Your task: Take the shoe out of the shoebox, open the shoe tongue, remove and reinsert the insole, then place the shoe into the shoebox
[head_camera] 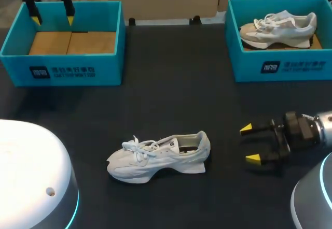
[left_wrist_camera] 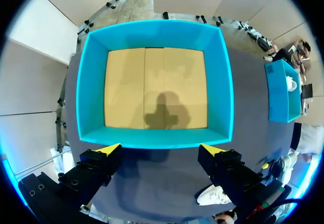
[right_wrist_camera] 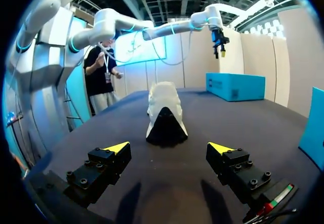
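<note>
A white shoe (head_camera: 158, 157) lies on its sole on the dark table, toe to the left, heel toward my right gripper (head_camera: 250, 144). That gripper is open at table height, a short way right of the heel. The right wrist view shows the shoe's heel (right_wrist_camera: 164, 112) ahead of the open right gripper (right_wrist_camera: 170, 147), apart from it. My left gripper (head_camera: 52, 13) hangs open above the empty teal shoebox (head_camera: 65, 42) at the back left. From the left wrist, that shoebox (left_wrist_camera: 154, 82) lies below the open left gripper (left_wrist_camera: 160, 147), its brown floor bare.
A second teal shoebox (head_camera: 280, 63) at the back right holds a grey and white shoe (head_camera: 277, 29). White robot bases (head_camera: 31, 177) fill the front corners. The white shoe (left_wrist_camera: 215, 195) peeks out past the left gripper's finger.
</note>
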Motion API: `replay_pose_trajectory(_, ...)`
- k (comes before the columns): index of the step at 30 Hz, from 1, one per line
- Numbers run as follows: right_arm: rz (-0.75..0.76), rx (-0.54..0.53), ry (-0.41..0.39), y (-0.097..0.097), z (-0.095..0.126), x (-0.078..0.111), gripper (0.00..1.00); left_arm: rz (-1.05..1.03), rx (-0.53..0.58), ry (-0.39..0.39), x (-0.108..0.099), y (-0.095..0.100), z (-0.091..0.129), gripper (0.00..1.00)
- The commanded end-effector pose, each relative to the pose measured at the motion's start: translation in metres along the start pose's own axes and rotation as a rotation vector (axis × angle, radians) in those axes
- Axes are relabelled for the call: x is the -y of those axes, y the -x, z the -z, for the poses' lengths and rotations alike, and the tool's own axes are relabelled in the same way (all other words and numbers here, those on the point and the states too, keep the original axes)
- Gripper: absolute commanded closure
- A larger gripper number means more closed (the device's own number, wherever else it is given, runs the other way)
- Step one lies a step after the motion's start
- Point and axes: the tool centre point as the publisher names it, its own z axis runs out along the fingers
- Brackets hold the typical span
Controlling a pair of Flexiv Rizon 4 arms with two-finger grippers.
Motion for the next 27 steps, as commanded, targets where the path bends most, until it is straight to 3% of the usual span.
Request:
replay_pose_trajectory(1, 0.014, 0.015, -0.008, -0.008, -0.022, -0.006, 0.00, 0.000, 0.000, 0.000, 0.000, 0.000, 0.000, 0.00)
replay_pose_trajectory(6, 0.032, 0.002, -0.019, -0.009, -0.046, -0.009, 0.00, 0.000, 0.000, 0.000, 0.000, 0.000, 0.000, 0.00)
replay_pose_trajectory(20, 0.032, 0.002, -0.019, -0.009, -0.046, -0.009, 0.00, 0.000, 0.000, 0.000, 0.000, 0.000, 0.000, 0.00)
replay_pose_trajectory(27, 0.025, 0.008, -0.018, -0.007, -0.072, -0.010, 0.00, 0.000, 0.000, 0.000, 0.000, 0.000, 0.000, 0.00)
